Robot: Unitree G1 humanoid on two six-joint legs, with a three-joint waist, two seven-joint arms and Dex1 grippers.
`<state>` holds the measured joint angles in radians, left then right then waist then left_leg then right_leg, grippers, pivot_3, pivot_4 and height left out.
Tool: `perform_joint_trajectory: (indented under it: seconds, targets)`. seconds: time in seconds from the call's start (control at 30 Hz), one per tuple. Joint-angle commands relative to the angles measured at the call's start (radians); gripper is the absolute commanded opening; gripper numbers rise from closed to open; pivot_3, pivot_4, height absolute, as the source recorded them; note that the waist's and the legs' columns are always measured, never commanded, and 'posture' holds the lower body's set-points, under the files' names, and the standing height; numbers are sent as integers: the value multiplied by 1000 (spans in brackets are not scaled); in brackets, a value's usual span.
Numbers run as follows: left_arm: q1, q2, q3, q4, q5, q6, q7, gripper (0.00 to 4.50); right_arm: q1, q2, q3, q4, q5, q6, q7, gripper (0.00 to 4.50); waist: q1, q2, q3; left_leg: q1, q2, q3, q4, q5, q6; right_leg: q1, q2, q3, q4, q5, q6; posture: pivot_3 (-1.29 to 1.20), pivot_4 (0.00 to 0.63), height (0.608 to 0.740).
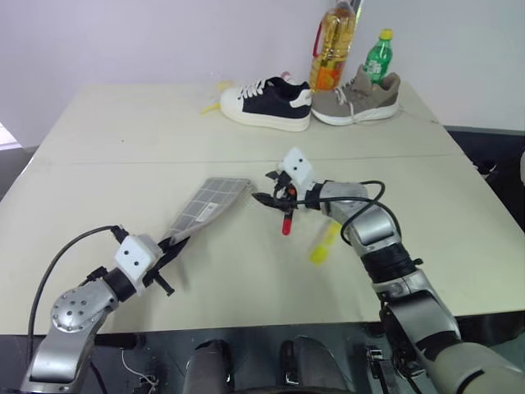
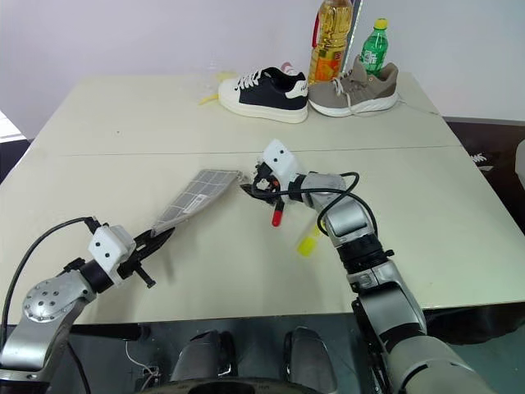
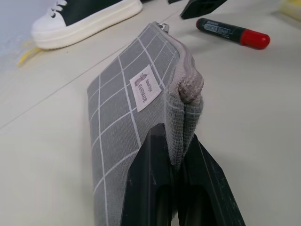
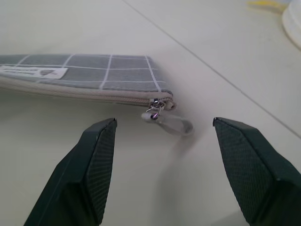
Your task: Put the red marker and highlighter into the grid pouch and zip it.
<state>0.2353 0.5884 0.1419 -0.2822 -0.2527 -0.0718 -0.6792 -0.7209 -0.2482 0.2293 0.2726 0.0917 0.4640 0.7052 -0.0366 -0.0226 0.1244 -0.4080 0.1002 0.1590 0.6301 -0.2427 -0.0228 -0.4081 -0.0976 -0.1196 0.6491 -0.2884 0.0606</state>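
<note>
- Left gripper [image 3: 181, 155]: clenched on one short end of the grid pouch [image 1: 205, 205], the end away from the zip pull; you hold that end lifted, so the pouch slopes down to its far end near the table [image 1: 98, 139].
- Right gripper [image 4: 162, 141]: released, jaws spread wide and empty, aimed at the zip pull tab [image 4: 171, 123], which lies between the two fingers but touches neither.
- Grid pouch: zip appears fully closed along its upper edge, with the pull at the far end. It is thin grey fabric, and it folds and bunches where the left fingers pinch it. Expect it to be light and limp and to sag wherever it is unsupported.
- Where to hold: keep your pinch on the seam end as an anchor. Take the small pull tab squarely; it looks flat and flexible and may slip sideways out of a loose grip.
- Red marker [image 1: 287, 223]: lying on the table just below the right gripper, not yet in the pouch. It is rigid, smooth and round, so it will probably roll.
- Highlighter [image 1: 323, 245]: on the table just beside the marker, toward the right forearm; chunky, stiff and easier to pinch mid-barrel.
</note>
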Motion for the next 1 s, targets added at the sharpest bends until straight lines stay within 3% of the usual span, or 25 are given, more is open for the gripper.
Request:
perform_joint_trajectory:
  seconds: [0.03, 0.13, 0.3, 0.43, 0.53, 0.6, 1.0]
  targets:
    - [-3, -8, 5, 2, -5, -30, -12, 0, -49, 27, -20, 23, 7, -17, -13, 3380, -1, 0, 0, 0, 0, 0, 0, 0, 0, 0, 0, 0, 0, 0, 0, 0, 150, 705]
    - [-12, -17, -6, 0, 1, -31, -14, 0, -54, 44, -18, 43, 9, -11, -12, 2534, -1, 0, 0, 0, 0, 0, 0, 0, 0, 0, 0, 0, 0, 0, 0, 0, 150, 705]
    - [-13, -26, -12, -14, 6, -24, -9, 0, -44, 50, -11, 44, 0, -16, -14, 34, -2, 0, 0, 0, 0, 0, 0, 0, 0, 0, 0, 0, 0, 0, 0, 0, 150, 705]
    - [-9, -24, -6, -22, 4, -21, -11, 0, -41, 52, -18, 30, 12, -3, 1, 34, -5, 0, 0, 0, 0, 0, 0, 0, 0, 0, 0, 0, 0, 0, 0, 0, 150, 705]
    - [-12, -20, 2, -23, 0, -19, -13, 0, -37, 46, -22, 15, 10, -10, -2, 850, -5, 0, 0, 0, 0, 0, 0, 0, 0, 0, 0, 0, 0, 0, 0, 0, 150, 705]
    - [-15, -19, 4, -25, -2, -16, -13, 0, -31, 38, -20, 1, 6, -16, 0, 1832, -4, 1, 0, 0, 0, 0, 0, 0, 0, 0, 0, 0, 0, 0, 0, 0, 150, 705]
    - [-35, -19, 3, -43, 1, 1, -5, 0, -17, 1, -9, 25, 1, -33, 40, 1832, -5, 0, 0, 0, 0, 0, 0, 0, 0, 0, 0, 0, 0, 0, 0, 0, 150, 705]
